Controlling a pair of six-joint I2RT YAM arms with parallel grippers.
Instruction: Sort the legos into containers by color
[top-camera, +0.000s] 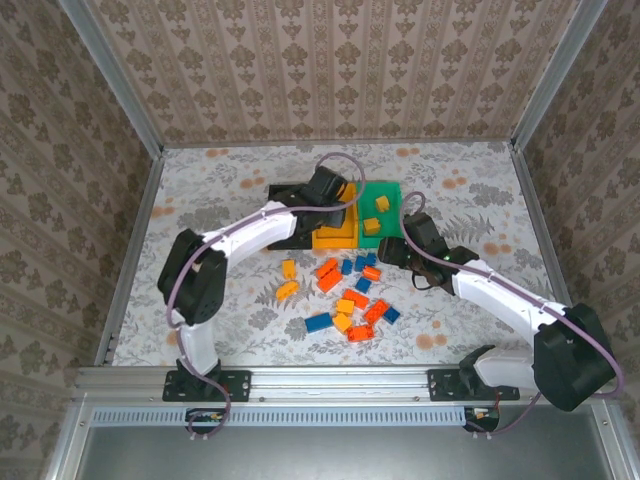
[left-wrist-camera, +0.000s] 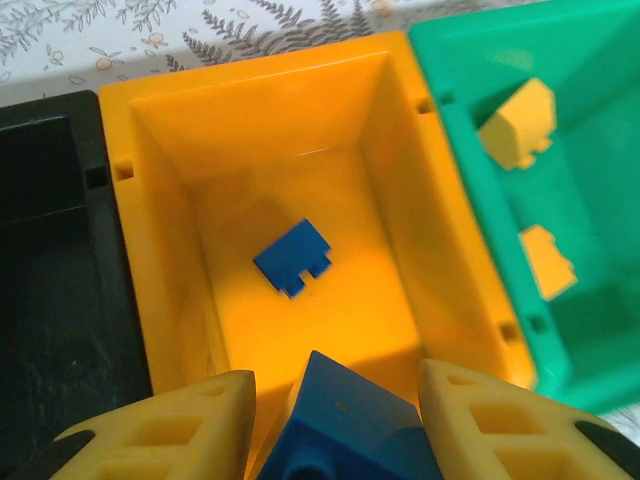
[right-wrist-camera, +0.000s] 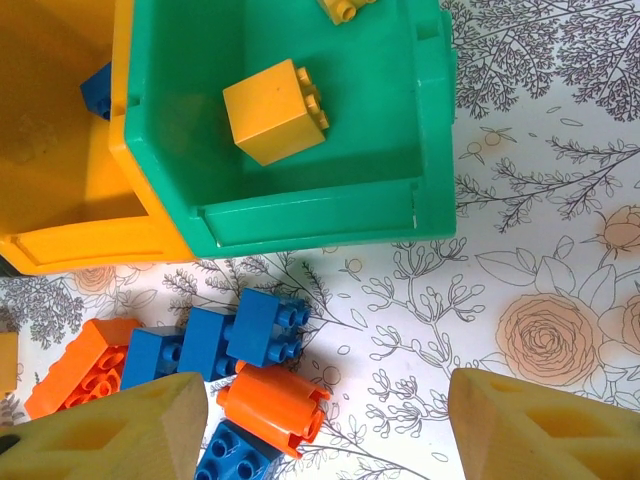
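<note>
In the left wrist view my left gripper is shut on a blue lego, held above the yellow-orange container. Another blue lego lies on that bin's floor. The green container to its right holds two yellow legos. The black container is on the left. My right gripper hangs open over the table just in front of the green bin. An orange round lego and blue legos lie by its left finger.
Loose orange, yellow and blue legos are scattered on the floral table in front of the three bins. Metal rails and patterned walls enclose the table. The left arm arches over the black bin.
</note>
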